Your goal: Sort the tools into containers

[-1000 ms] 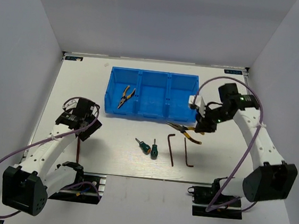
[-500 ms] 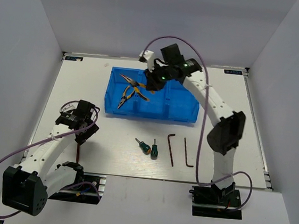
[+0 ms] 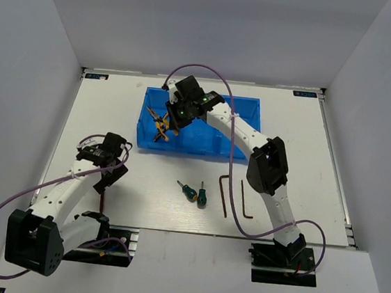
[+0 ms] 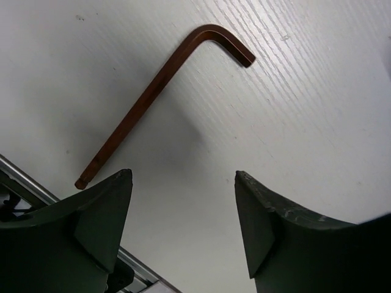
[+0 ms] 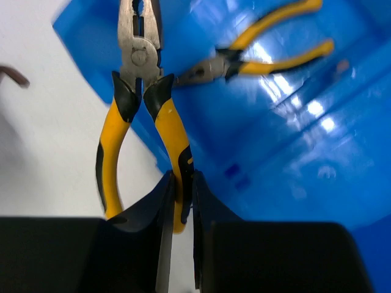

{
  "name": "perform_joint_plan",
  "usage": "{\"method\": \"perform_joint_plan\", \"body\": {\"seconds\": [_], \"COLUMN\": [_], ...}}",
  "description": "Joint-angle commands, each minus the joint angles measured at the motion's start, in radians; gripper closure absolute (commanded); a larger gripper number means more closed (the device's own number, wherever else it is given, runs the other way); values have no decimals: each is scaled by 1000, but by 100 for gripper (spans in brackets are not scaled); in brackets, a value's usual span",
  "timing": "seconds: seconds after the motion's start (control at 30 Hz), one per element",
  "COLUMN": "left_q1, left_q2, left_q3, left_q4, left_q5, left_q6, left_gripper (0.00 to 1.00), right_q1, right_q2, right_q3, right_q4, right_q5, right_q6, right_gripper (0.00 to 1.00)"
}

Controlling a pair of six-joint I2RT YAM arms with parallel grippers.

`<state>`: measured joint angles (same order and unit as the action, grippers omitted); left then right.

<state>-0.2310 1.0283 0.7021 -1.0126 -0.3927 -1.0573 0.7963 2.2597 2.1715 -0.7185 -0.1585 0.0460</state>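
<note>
Since a second ago the right pincer [image 5: 180, 183] has swung from the right end of the bin [image 3: 235, 133], at 12 o'clock, to above its left compartment, clamped on one handle of pliers [image 5: 137, 61]; only its wrist view parts these from second pliers [image 5: 269, 46] lying inside. Meanwhile the left pincer [image 4: 182, 177] gapes, empty, over a key [image 4: 153, 101] at 8 o'clock. Top view counts two screwdrivers [image 3: 202, 199] at 6, two more keys [image 3: 224, 195] at 5

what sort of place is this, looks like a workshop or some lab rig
Most likely a robot lab test cell, not a workshop: a white table boxed in by plain walls, two robot arms bolted at its near edge, and screwdrivers laid out near a blue bin.
</note>
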Motion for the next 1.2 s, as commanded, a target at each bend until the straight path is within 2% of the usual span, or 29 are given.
{"method": "perform_joint_plan", "body": {"seconds": [0.0,0.23,0.27,0.3,0.4,0.5,0.57,0.6,0.63,0.9,1.03,1.17], "left_q1": [1,21,21,21,42,53,62,62,62,104,113,113], "left_q2": [29,168,191,200,226,280,312,328,355,478,522,533], "left_q3": [23,88,99,99,108,88,88,88,88,108,88,33], "left_q4": [-12,-69,-69,-78,-58,-37,-9,-9,5,123,169,216], "left_q5": [-83,-172,-184,-184,-196,-196,-186,-186,-186,-121,-78,-49], "left_q6": [-12,-12,-12,-12,23,48,71,89,89,218,240,240], "left_gripper": [21,19,17,17,15,15,15,16,16,35,54,63], "right_q1": [7,24,23,24,18,9,9,12,11,-72,-135,-233], "right_q2": [7,60,58,58,43,6,-37,-48,-83,-278,-426,-553], "right_q3": [63,90,85,80,67,47,21,16,1,-111,-252,-415], "right_q4": [123,165,172,175,185,198,211,215,218,214,243,241], "right_q5": [8,43,45,50,45,25,19,2,-4,-64,-90,-102], "right_q6": [75,104,106,104,91,72,58,60,49,100,98,92], "right_gripper": [100,100,98,85,70,59,58,54,54,54,55,55]}}
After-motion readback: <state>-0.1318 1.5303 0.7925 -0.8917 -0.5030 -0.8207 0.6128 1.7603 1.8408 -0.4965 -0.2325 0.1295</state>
